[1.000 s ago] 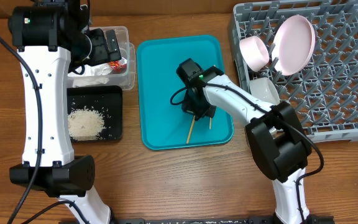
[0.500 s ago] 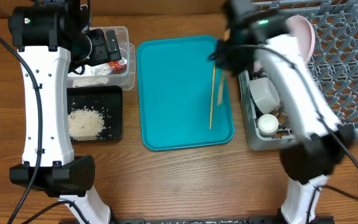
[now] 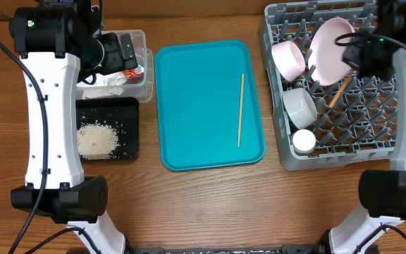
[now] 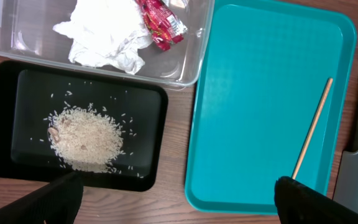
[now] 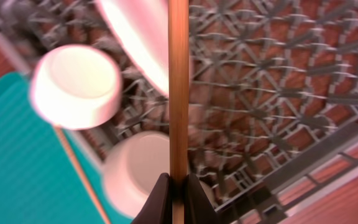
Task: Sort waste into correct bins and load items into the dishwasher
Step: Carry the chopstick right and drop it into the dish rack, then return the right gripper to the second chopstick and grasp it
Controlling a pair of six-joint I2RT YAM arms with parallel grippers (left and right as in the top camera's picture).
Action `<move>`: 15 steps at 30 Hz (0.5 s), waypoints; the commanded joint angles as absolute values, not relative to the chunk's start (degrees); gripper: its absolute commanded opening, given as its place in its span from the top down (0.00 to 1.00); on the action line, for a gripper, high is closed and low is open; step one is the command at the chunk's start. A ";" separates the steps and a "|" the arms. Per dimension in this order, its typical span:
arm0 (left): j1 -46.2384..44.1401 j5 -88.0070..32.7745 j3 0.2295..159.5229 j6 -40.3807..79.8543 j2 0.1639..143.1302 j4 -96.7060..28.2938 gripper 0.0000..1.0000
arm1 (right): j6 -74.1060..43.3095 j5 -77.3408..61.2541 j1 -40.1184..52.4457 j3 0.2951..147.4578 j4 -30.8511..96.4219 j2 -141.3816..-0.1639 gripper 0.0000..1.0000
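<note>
Your right gripper [image 5: 178, 186] is pinched tight on one chopstick [image 5: 178, 87], holding it above the dish rack [image 3: 400, 134] for loading, while the other chopstick [image 3: 241, 109] waits on the teal tray [image 3: 189, 85] for the next trip.

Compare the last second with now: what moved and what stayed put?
The right claw, shut on one chopstick, lifted it off the teal tray and carried it right, over the dish rack. The second chopstick remains on the tray. The left claw stayed open above the clear tub; rice, napkin, wrapper, bowls, plate and cup are unchanged.
</note>
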State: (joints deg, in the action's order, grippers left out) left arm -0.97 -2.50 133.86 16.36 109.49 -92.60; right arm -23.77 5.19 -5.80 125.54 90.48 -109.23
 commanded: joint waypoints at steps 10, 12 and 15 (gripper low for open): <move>-0.75 -1.91 134.34 15.86 108.31 -92.53 0.00 | -23.53 7.44 -9.72 105.65 79.57 -109.43 0.96; -0.75 -1.91 134.34 15.86 108.33 -92.53 0.00 | -23.53 7.79 -9.72 102.91 77.84 -109.43 0.96; -0.75 -1.91 134.34 15.86 108.31 -92.53 0.00 | -23.53 7.92 -9.72 100.33 76.23 -109.43 0.96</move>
State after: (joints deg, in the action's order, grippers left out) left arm -0.97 -2.48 133.86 16.36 109.49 -92.60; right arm -23.73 6.57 -9.85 101.95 77.30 -109.36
